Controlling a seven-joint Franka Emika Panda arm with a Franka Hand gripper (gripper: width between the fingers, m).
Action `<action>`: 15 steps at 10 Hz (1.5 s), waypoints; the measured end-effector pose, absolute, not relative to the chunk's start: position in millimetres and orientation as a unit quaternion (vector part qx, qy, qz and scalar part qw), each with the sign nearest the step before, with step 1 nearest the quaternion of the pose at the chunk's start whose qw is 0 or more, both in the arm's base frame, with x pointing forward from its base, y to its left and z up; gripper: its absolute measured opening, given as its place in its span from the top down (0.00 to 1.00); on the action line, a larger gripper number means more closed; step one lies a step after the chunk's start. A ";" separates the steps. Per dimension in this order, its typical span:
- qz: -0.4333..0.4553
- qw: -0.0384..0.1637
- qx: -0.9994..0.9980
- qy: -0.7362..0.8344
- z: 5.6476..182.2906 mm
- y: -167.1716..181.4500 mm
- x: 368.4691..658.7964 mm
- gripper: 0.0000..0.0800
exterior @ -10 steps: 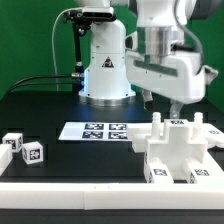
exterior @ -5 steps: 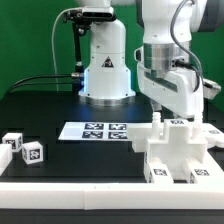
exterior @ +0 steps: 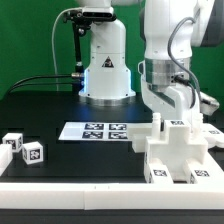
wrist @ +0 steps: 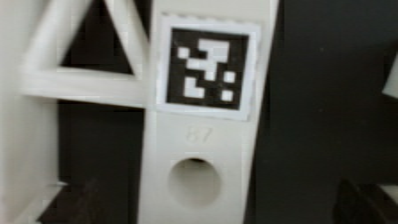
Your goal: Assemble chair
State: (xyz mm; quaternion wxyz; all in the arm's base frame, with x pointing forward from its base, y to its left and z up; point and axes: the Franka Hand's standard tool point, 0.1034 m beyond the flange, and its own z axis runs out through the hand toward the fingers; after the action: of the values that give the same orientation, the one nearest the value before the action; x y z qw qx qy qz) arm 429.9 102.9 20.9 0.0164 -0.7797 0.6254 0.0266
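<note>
The partly joined chair is a white blocky structure with tags, standing at the exterior view's right front. My gripper is low behind it, just above the table. In the wrist view a white chair piece with a black-and-white tag and an oval hole fills the middle. My gripper is open, and its dark fingertips stand apart on either side of that piece, not touching it. Two small loose white tagged pieces lie at the exterior view's left.
The marker board lies flat on the black table in front of the robot's base. A white border rail runs along the front edge. A green wall stands behind.
The arm's wrist has swung toward the exterior view's right and turned, so the hand now sits lower, behind the chair. The chair and loose pieces have not moved.
</note>
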 end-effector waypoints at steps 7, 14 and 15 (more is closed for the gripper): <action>0.029 0.006 -0.789 0.614 6.6 114.2 420.0 0.19; 0.036 0.007 -0.812 0.582 14.0 102.5 419.7 0.65; 0.044 0.013 -0.826 0.562 27.9 94.9 420.9 0.65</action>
State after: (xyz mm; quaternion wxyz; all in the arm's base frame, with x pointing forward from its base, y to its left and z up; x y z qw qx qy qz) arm 420.9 94.9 27.9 0.0133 -0.8262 0.5615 0.0441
